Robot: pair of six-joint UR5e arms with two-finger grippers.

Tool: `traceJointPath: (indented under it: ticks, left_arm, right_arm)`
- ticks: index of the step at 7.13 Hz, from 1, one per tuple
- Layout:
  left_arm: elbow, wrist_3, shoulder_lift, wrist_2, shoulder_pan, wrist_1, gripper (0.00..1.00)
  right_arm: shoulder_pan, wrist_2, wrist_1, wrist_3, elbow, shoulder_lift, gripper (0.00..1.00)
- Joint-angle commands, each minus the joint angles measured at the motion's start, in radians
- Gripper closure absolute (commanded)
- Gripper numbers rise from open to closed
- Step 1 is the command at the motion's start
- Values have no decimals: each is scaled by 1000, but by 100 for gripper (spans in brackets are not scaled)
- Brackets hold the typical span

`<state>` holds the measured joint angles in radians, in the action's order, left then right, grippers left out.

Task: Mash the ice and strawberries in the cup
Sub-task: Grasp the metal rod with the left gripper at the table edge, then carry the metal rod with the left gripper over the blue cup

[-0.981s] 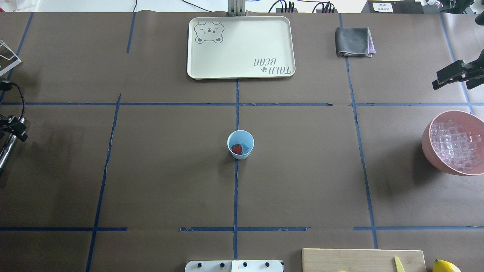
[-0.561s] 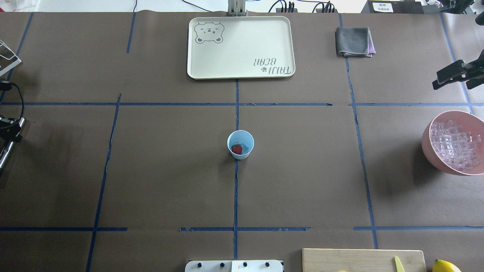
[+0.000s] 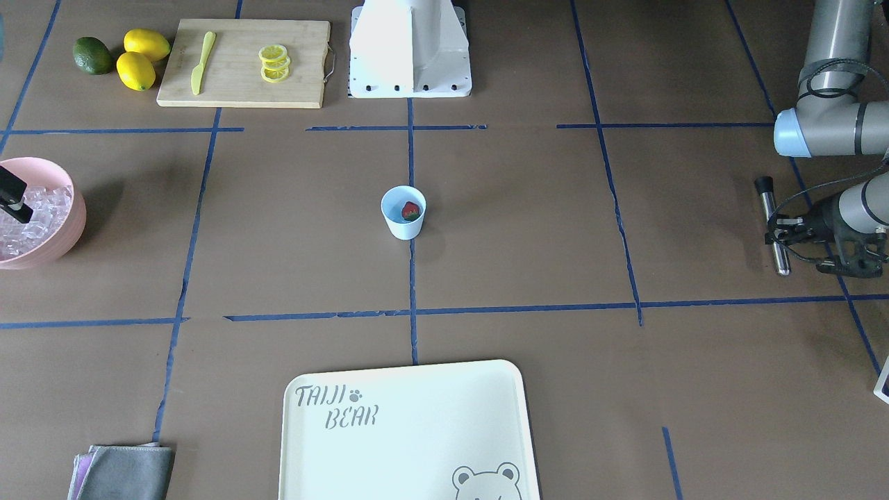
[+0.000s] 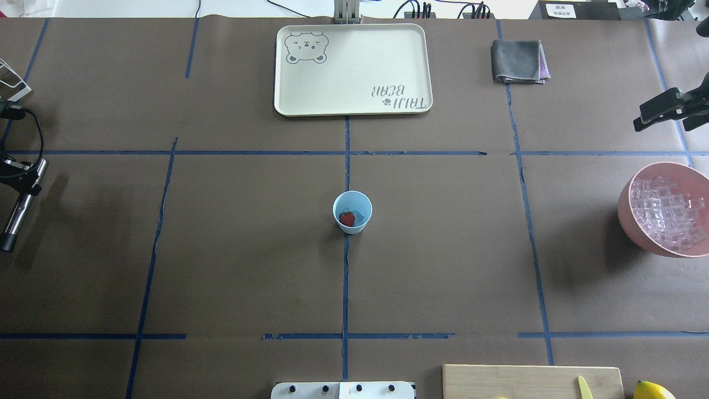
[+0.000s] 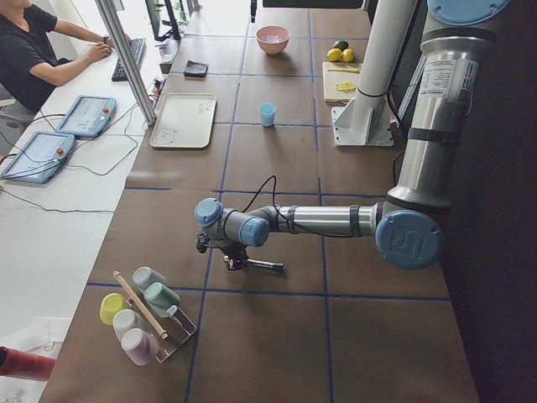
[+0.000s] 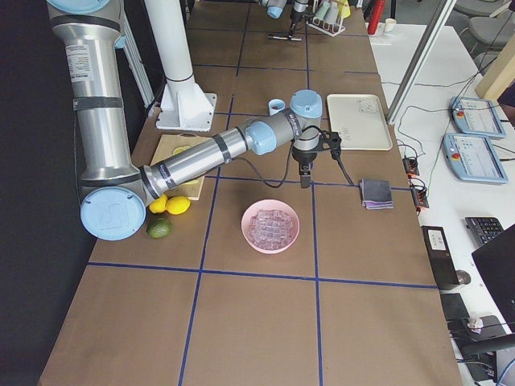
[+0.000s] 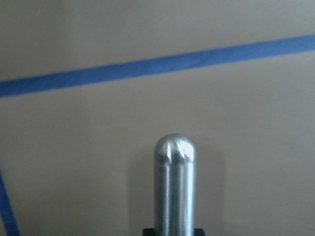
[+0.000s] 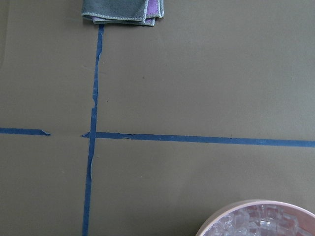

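The pale-blue cup (image 4: 352, 206) (image 3: 401, 226) stands at the table's centre. Inside it lie a red strawberry (image 4: 347, 219) (image 3: 411, 210) and a little clear ice (image 4: 360, 216). At the table's left edge, far from the cup, my left gripper (image 4: 25, 185) (image 3: 778, 236) is shut on a steel muddler rod (image 4: 15, 219) (image 3: 774, 226) (image 7: 174, 187). The rod lies nearly level above the paper. My right gripper (image 4: 662, 119) hangs open and empty at the right edge, just beyond the pink bowl (image 4: 626, 221) (image 3: 66, 232) heaped with ice cubes (image 4: 667, 210).
A cream tray (image 4: 352, 69) sits at the far centre, with a folded grey cloth (image 4: 518, 61) to its right. A cutting board (image 4: 532, 381) with a yellow knife (image 4: 584, 388) and a lemon (image 4: 653, 390) lies near the robot base. A cup rack (image 5: 143, 323) stands at the left end.
My left gripper has swung the muddler further over the table and away from the robot's side. More of the rod now shows. The right gripper and the cup have not moved.
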<state>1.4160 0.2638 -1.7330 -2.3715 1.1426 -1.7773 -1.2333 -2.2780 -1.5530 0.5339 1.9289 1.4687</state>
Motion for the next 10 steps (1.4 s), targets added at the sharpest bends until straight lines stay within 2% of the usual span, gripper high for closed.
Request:
traceJointPath:
  ticks: [1,3,5,6,7,8,9,10]
  left_arm:
    - [194,117,-107,-9,-6,103,100]
    - [353,229,-189,12,-128,99,100]
    - [435,345,-345,137,-245,85,99]
    - [448,389,-376,171,-291,20,97]
    - [448,402,-376,222,-308,-189,96]
    - [443,411,-375,412,-381,-385,98]
    - [437,411,-378,736,-547,-503,99]
    - [429,405,-379,1008,-684,-571,100]
  right_arm:
    - [0,0,2,0,-1,-1,0]
    - [-2,0,4,0,-2,1,0]
    - [-2,-52,10,-2,-1,8,0]
    - [-11,-51,8,-8,-1,9,0]
    - [-23,-51,4,-32,-2,10,0]
    - [-32,-49,1,-41,-4,10,0]
    - [-35,-51,-1,-41,-2,10,0]
    - [-37,-51,-1,-43,-2,10,0]
